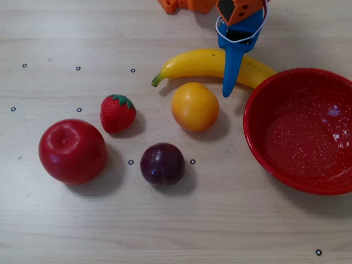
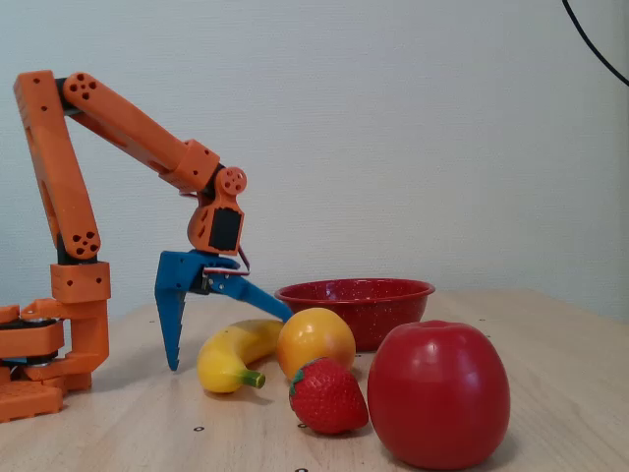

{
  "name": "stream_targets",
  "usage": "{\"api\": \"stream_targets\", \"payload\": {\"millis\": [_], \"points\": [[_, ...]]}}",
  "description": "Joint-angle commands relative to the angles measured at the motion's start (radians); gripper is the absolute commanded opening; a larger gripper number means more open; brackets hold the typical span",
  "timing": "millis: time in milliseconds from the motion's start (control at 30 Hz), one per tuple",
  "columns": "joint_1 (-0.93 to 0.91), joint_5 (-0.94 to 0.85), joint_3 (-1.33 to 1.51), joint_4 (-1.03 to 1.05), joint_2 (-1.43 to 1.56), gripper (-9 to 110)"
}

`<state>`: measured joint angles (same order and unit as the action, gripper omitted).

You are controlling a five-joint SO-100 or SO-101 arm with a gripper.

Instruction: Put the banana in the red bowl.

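Observation:
The yellow banana [image 1: 192, 63] lies on the wooden table, its green stem pointing left in the overhead view; it also shows in the fixed view [image 2: 228, 362]. The red speckled bowl [image 1: 251, 127] stands empty just right of the banana's other end and behind the fruit in the fixed view [image 2: 366, 317]. My blue gripper [image 1: 225, 63] is open and straddles the banana's right half. In the fixed view the gripper [image 2: 231, 341] has one finger pointing down on the base side of the banana, with its tip near the table. The other finger reaches out over the banana.
A round orange-yellow fruit [image 1: 194, 106] sits right in front of the banana. A strawberry [image 1: 117, 113], a red apple [image 1: 72, 151] and a dark plum [image 1: 162, 164] lie further out. The orange arm base [image 2: 59, 334] stands at the left of the fixed view.

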<state>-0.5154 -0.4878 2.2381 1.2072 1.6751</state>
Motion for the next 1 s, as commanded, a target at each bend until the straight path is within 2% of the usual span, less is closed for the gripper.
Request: {"api": "stream_targets", "payload": {"millis": [0,533,733,867,967], "points": [[0.044,0.037,-0.086,-0.025,0.014,67],[0.052,0.075,-0.167,-0.054,-0.118,66],[0.058,0.052,-0.175,-0.034,-0.118,58],[0.064,0.035,-0.184,-0.015,-0.118,48],[0.071,0.023,-0.186,-0.012,-0.118,46]]}}
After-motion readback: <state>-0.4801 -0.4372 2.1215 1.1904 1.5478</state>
